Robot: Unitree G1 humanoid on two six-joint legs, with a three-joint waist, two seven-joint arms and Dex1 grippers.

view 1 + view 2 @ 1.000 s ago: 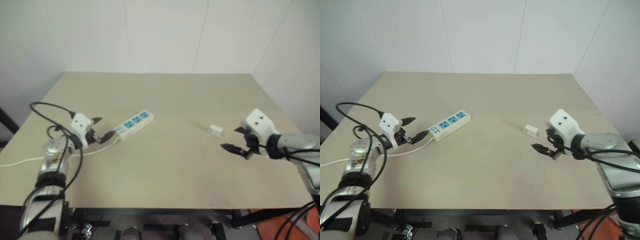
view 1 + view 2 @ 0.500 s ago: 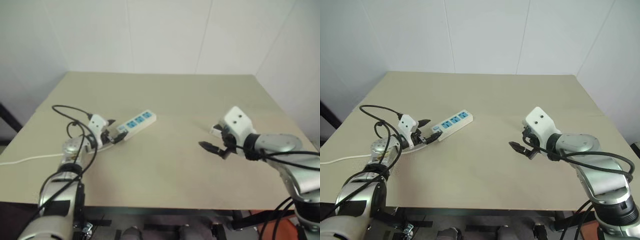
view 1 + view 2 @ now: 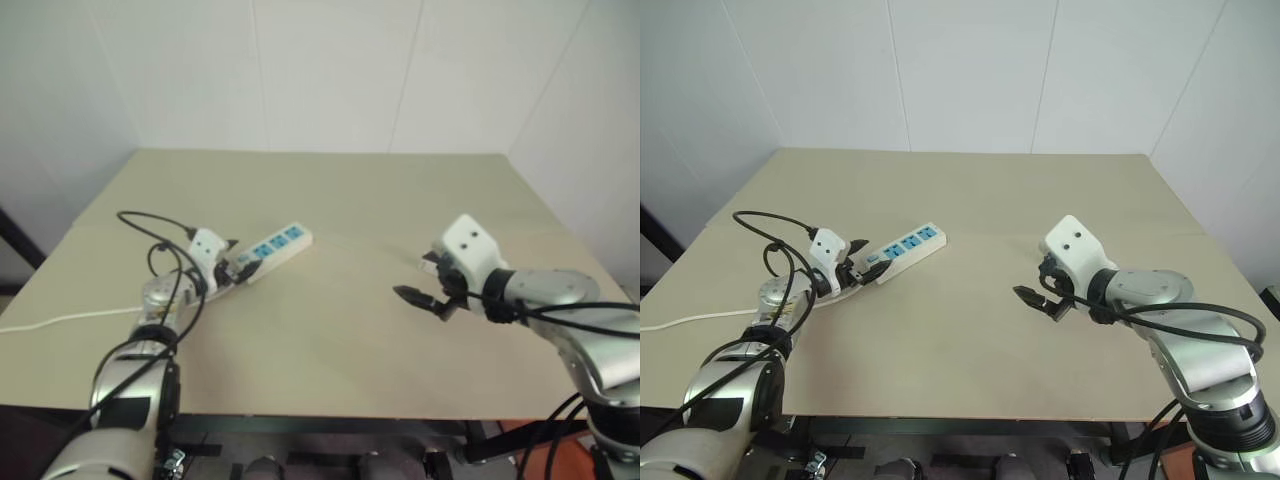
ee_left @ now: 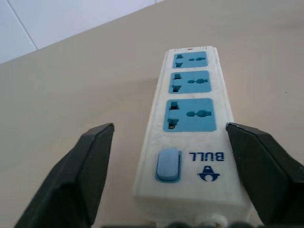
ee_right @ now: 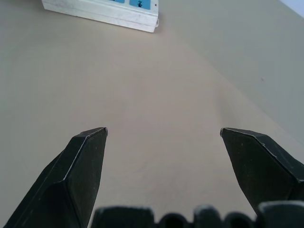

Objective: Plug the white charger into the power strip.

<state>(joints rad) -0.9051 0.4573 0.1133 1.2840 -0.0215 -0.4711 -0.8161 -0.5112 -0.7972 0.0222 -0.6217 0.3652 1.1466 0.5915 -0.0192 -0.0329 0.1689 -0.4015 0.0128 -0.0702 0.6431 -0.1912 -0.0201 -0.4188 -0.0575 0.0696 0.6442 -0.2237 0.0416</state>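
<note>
Tan table, L gripper astride power strip

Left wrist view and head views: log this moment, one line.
left gripper: open, straddling switch end of long white power strip | right gripper: open over table | small white boxy charger: on table, unheld

You have the power strip lying left of centre in the frame on the surface, with the left tool at its near end, one finger either side. The right tool sits right of centre, the white charger just behind it.
</note>
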